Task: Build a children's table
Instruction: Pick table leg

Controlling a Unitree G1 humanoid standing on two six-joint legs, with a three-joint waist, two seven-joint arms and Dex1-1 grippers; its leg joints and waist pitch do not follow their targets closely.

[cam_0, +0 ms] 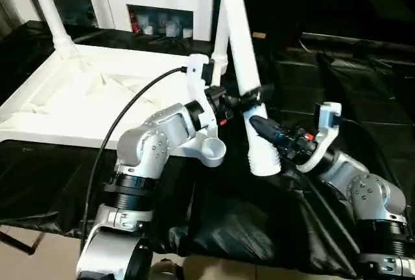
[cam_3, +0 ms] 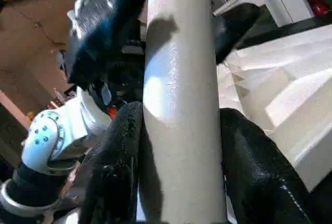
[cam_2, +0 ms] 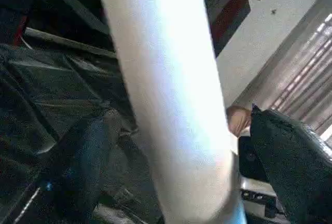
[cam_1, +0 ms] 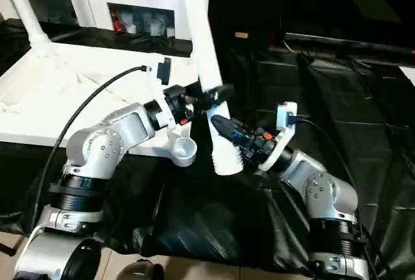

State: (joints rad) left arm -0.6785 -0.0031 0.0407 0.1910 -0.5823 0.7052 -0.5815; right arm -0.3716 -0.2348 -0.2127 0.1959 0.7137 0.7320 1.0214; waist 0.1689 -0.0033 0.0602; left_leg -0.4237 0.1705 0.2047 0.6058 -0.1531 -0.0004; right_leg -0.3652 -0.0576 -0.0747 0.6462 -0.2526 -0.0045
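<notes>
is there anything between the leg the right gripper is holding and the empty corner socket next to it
Nothing visible. The leg, gripped by the right gripper, has its flared end beside the open corner socket, with only black table cover below.

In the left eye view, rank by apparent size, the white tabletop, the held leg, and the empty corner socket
1. tabletop, clearly largest.
2. held leg, gripped by the right gripper.
3. corner socket, smallest.

The white table top [cam_0: 97, 98] lies upside down with two legs [cam_0: 48, 8] standing up from it, while a loose leg [cam_0: 246, 79] stands tilted beside its empty near corner socket [cam_0: 213, 152].
</notes>
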